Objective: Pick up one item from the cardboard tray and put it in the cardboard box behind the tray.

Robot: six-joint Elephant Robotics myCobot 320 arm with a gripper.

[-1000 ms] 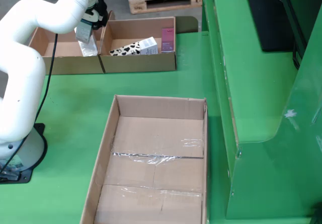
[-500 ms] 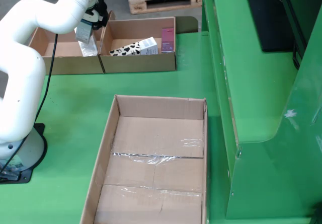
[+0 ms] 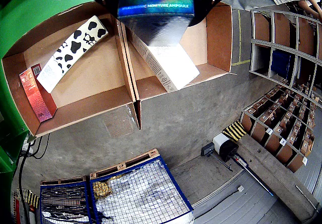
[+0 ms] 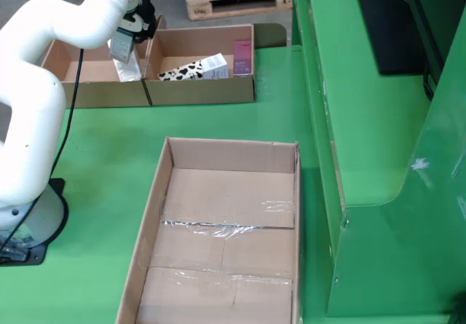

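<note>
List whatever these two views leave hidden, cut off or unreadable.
- Gripper: the wrist view shows only its black parts at the top edge, on both sides of the holographic carton; too small in the fixed view.
- White carton: its upper end is covered by the holographic carton, wrist view.
- Large tray: near end cut off by the fixed view's bottom edge.
</note>
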